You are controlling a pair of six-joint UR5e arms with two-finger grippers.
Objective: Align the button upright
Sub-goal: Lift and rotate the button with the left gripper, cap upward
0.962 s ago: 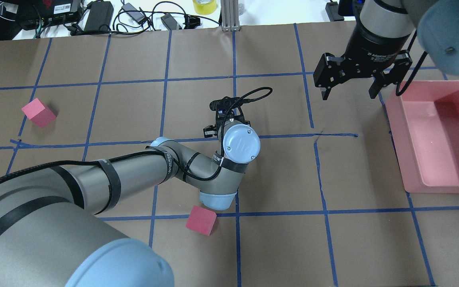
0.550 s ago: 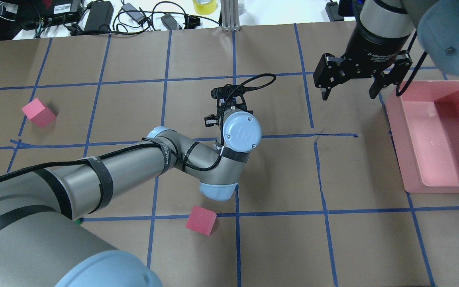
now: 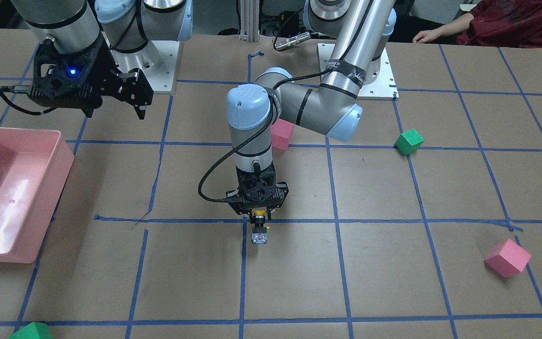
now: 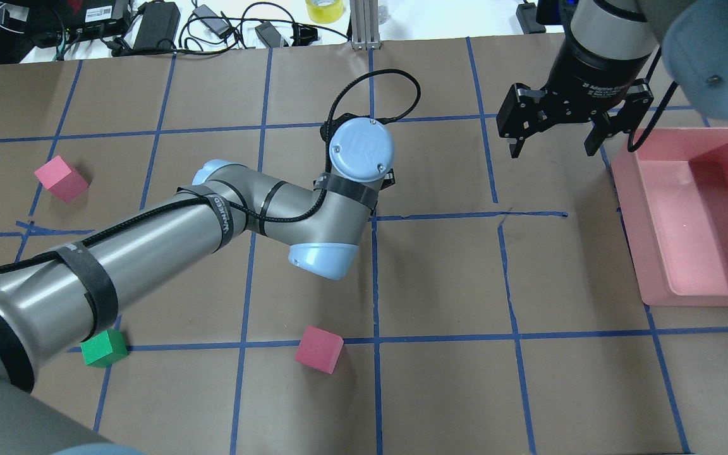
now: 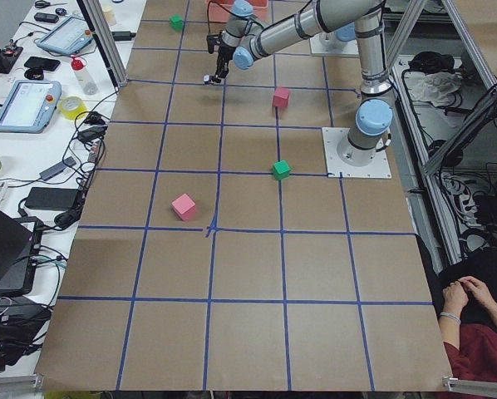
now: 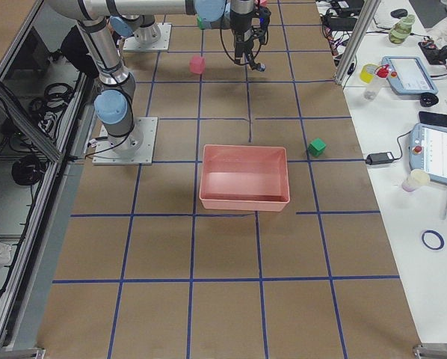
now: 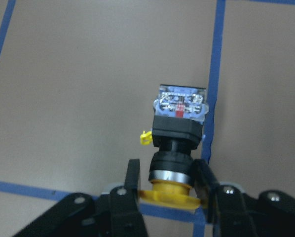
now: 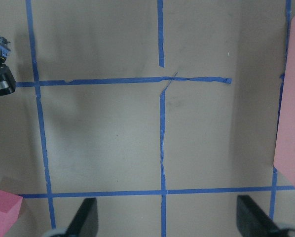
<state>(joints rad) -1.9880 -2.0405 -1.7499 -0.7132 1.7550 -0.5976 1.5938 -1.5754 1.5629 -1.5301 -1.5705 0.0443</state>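
Overhead exterior, button [image 7: 177, 129] hidden under left arm [image 4: 212, 222], left gripper [image 7: 167, 174] clamping its cap, right gripper [image 4: 553, 151] spread

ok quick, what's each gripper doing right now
Left gripper: closed on the button, pinching it just behind the yellow cap.
Right gripper: open, holding nothing.

Above the table [image 4: 579, 392], near its middle, the button [image 7: 179, 133] hangs in my left gripper [image 7: 168, 177], its base clear of the surface. The bin [image 4: 655, 265] lies at my right, my right gripper [image 4: 553, 153] just beside it. One cube [image 4: 318, 349] lies nearer to me than the button, slightly left
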